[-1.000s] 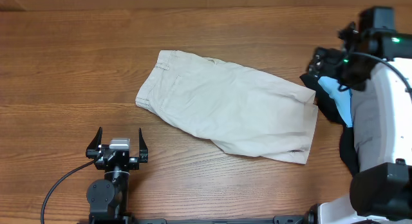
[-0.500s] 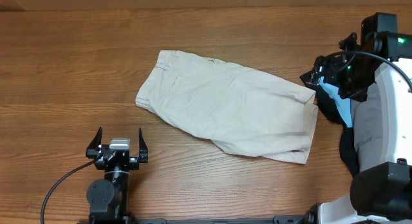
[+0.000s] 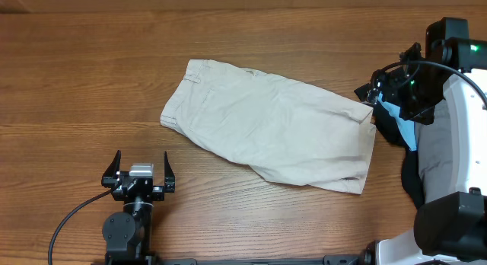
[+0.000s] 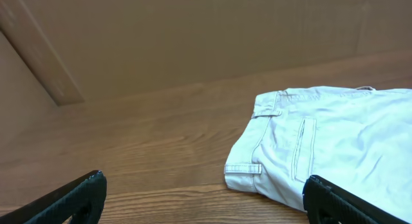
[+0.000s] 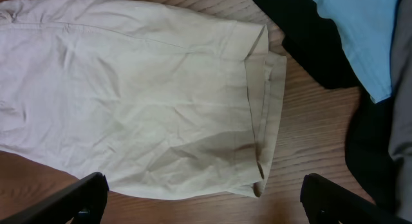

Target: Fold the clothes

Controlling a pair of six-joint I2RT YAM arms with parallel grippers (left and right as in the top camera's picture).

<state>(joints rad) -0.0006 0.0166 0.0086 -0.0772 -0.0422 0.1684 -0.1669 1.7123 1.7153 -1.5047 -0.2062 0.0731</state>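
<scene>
Shorts [image 3: 270, 132] lay legs stacked, cross-fold seemingly pending; left gripper [image 3: 141, 158] and right gripper [image 5: 204, 182] gaped empty; next likely needed a hem grasp.

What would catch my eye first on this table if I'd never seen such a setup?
The pale beige shorts lie flat in the middle of the wooden table, waistband toward the left. At the right edge sits a heap of other clothes, a light blue garment on a black garment. Near the front, the left end effector sits open and empty, apart from the shorts.
</scene>
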